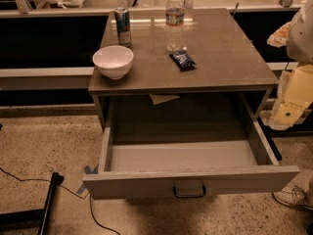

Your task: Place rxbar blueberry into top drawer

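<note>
Camera view: a grey desk seen from the front and above, on a speckled floor. Its top drawer is pulled fully out, and its inside shows only a bare grey bottom. A small dark loop handle sits at the centre of the front panel.

The blueberry snack bar, in a dark blue wrapper, lies flat on the desk near the middle, just in front of an upright clear water bottle. A white bowl stands at the front left corner of the desk, with a blue and silver can upright behind it.

The robot's gripper hangs at the right edge of the picture, beside the desk's right side and well apart from the bar. I cannot tell whether it is open or closed. It holds nothing that can be seen.
</note>
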Robot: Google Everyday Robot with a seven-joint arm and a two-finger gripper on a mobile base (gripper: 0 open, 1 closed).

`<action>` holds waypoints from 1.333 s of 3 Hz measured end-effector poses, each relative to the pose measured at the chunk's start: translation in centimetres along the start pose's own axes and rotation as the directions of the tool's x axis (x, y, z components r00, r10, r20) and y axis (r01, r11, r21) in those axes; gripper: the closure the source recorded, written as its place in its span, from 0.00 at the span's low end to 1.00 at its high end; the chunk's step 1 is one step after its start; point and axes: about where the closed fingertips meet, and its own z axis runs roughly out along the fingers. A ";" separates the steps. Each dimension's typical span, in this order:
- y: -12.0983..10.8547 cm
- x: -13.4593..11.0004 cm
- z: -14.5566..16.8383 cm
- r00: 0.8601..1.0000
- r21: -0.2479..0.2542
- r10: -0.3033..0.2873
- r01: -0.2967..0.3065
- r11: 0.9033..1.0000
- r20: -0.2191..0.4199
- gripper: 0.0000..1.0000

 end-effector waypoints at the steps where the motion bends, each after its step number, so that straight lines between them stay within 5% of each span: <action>1: 0.0 0.0 0.0 1.000 0.000 0.000 0.000 1.000 0.000 0.00; 2: -2.3 -0.7 1.3 0.996 0.018 0.030 -0.031 0.999 0.080 0.00; 3: -9.0 -1.0 3.6 0.983 0.085 0.083 -0.098 0.992 0.164 0.00; 4: -18.9 -0.6 6.9 0.930 0.167 0.162 -0.227 0.960 0.331 0.00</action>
